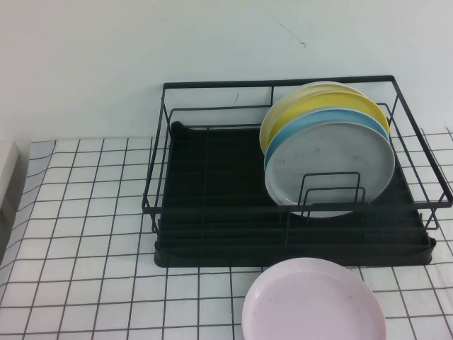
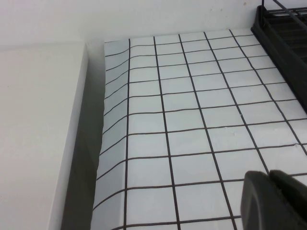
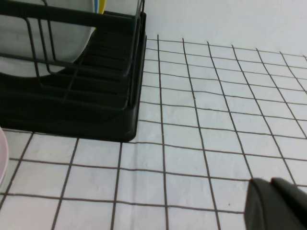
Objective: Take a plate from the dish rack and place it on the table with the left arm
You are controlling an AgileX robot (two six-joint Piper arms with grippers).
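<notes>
Plate [image 1: 333,166], pale grey and faintly speckled, stands on edge in the right half of the dish rack [image 1: 212,234], nearest of the upright stack and leaning behind two small wire loops. Just behind it sits a light blue plate [image 1: 318,122], then a yellow plate [image 1: 311,105] and what looks like a paler one at the very back. A pale pink plate [image 1: 313,301] lies flat on the bench [image 1: 85,234], just in front of the rack's near right side. The left pincer [image 2: 274,201] hangs over the gridded bench well left of the rack, closed and empty. The right pincer [image 3: 278,203] hovers over bare bench right of the rack, closed and empty.
</notes>
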